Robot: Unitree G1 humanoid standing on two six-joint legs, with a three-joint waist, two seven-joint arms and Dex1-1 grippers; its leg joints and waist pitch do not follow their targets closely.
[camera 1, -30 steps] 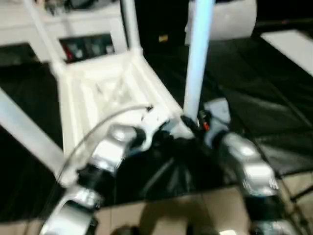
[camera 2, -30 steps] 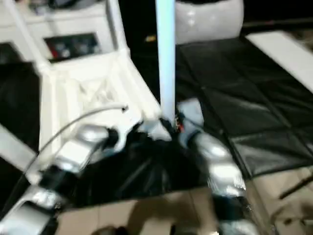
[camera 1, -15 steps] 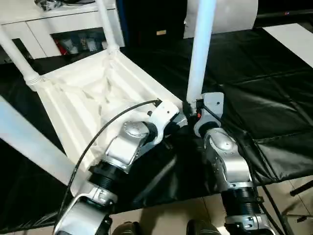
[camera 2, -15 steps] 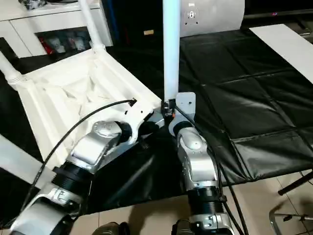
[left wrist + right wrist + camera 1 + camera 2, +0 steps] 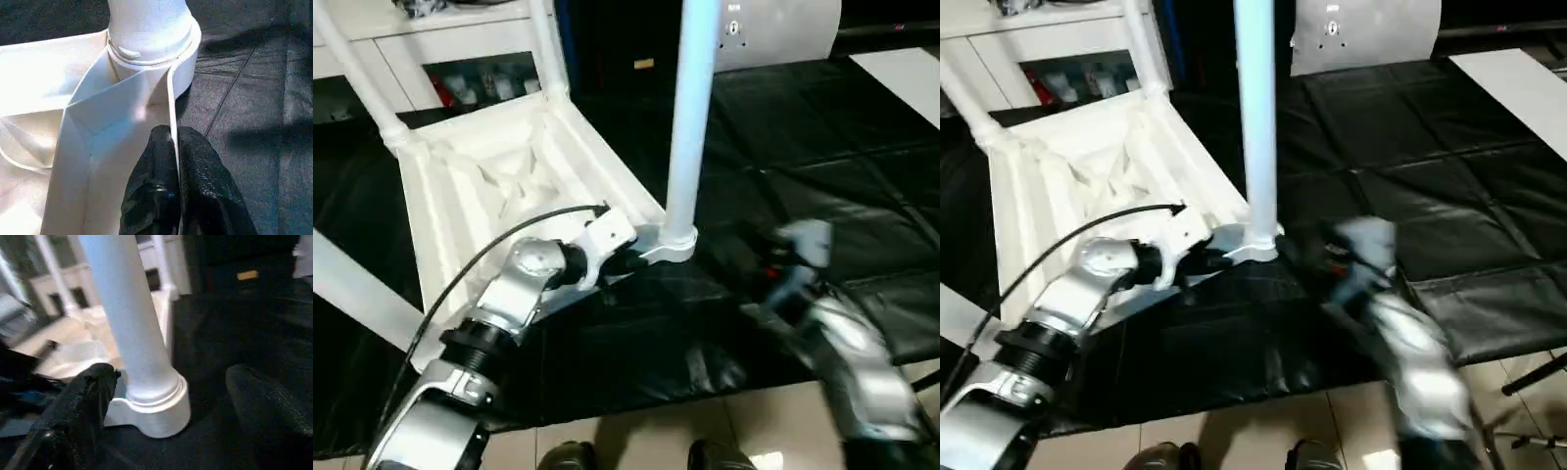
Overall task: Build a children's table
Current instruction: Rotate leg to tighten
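Right gripper (image 5: pixel 161 396): nearest the robot, fingers (image 5: pixel 80 406) spread wide, holding nothing, just beside the near table leg (image 5: pixel 690 117).
Left gripper (image 5: pixel 174 161): two black fingers pressed together, pinching the raised rim (image 5: pixel 172 103) of the table top (image 5: pixel 489 186) (close to the corner socket (image 5: pixel 671 243)).
Children's table (image 5: pixel 1087 176): upside down on the black-covered work table (image 5: pixel 803 157), underside ribs showing, legs pointing upward.
Near leg: upright, seated in the rounded corner socket.
Far legs (image 5: pixel 548 49): two more rise from the far corners.
White cabinet (image 5: pixel 431 49): behind the table, small items on its shelf.
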